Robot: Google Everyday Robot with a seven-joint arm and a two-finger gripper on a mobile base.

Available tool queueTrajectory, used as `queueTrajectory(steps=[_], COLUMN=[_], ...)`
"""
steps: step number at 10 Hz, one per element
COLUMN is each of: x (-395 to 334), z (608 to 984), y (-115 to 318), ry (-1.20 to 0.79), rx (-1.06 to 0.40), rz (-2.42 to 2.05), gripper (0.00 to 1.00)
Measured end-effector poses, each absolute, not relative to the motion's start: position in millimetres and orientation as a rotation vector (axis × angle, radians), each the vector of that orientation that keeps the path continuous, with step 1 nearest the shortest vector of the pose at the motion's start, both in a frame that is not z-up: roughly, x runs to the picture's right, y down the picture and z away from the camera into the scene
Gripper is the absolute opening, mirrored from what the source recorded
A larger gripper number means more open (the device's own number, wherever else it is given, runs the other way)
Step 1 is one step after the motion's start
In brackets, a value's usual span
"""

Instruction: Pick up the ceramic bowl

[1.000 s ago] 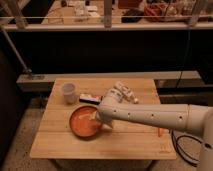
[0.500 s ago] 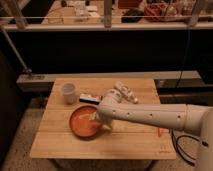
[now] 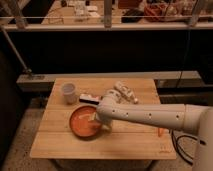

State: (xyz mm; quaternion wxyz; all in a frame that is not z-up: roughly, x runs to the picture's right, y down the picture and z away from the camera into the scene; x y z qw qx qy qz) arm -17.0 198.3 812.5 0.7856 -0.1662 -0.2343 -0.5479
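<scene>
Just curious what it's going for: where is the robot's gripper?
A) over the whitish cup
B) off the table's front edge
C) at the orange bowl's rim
C: the gripper is down at the rim of the orange bowl; the cup stands apart, farther back on the table.

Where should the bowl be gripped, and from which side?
Probably the rim on the side toward the arm, from above. The bowl is wide and shallow and sits upright on the table, likely too broad to span, so one wall is the hold. The gripper hangs over that part, away from the cup.
</scene>
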Motion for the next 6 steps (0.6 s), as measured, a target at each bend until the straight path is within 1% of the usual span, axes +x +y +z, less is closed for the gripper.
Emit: queueTrajectory(steps=[1,2,3,6], x=[-17.5,-17.3,-17.5,-19.3], z=[812.7,813.0,813.4,814.2], y=[198.4,199.3,199.2,200.7], ry=[-0.506,-0.508,-0.509,-0.513], rx=[-0.359,-0.361,-0.362,-0.367], rz=[-1.182,-1.181,-1.181,-1.182], gripper=[0.75,0.69,0.62,0.55])
